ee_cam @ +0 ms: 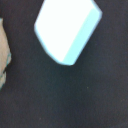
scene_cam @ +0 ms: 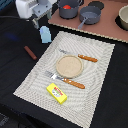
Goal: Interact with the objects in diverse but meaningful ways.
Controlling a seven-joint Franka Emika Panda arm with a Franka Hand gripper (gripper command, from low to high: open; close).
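The light blue block [scene_cam: 45,34] stands on the black table beside the striped placemat's far left corner. It takes up the upper middle of the wrist view [ee_cam: 67,30]. My gripper [scene_cam: 36,21] hangs just above it, a little toward the exterior view's left, holding nothing. Its fingers are too blurred to show their gap and do not appear in the wrist view. The brown sausage [scene_cam: 30,52] lies on the black table left of the mat. The yellow packet [scene_cam: 57,93] lies on the mat's near part. The grey pot [scene_cam: 68,8] holds the red tomato [scene_cam: 66,6] on the brown board at the back.
On the striped placemat [scene_cam: 95,95] lie a tan plate [scene_cam: 68,65], a knife [scene_cam: 86,58] and a fork [scene_cam: 67,80] with orange handles. A grey pan [scene_cam: 90,16], a black lid [scene_cam: 96,5] and a bowl [scene_cam: 123,17] sit on the board.
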